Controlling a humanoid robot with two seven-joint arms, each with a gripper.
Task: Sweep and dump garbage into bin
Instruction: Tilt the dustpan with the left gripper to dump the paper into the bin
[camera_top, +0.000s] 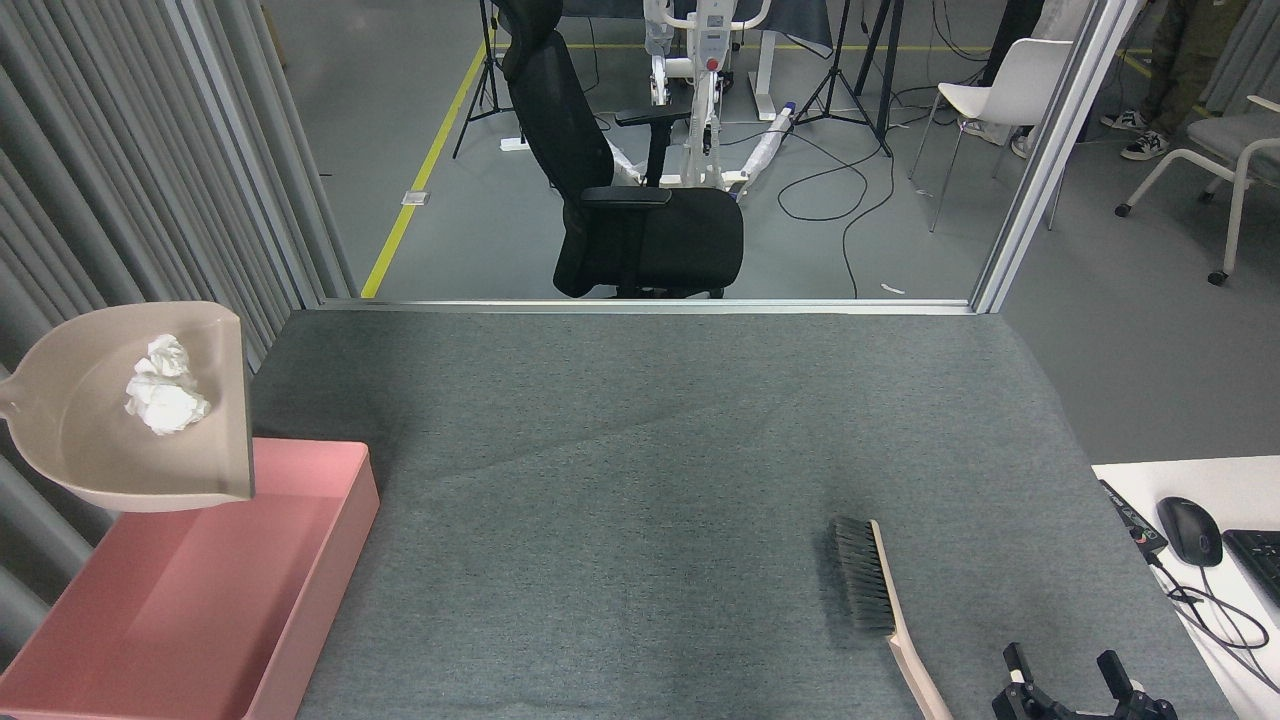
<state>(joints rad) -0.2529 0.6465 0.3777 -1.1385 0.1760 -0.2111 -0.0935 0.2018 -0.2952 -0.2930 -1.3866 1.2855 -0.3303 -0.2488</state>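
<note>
Above far end of bin (300, 560): dustpan (90, 450) holding garbage (163, 398), mouth pointing right, handle leftward off-frame. Right gripper (1072, 680) fingers spread; left gripper unseen.

- A grey felt-covered counter (650, 450) fills the middle of the view
- A black office chair (620, 190) stands on the floor beyond the counter's far edge
- A white chair (1000, 90) stands further back on the right, with black cables (850, 190) trailing over the floor near it
- A yellow line (420, 170) runs along the floor on the left
- A black computer mouse (1188, 530) lies on a white desk (1140, 480) at the right edge
</note>
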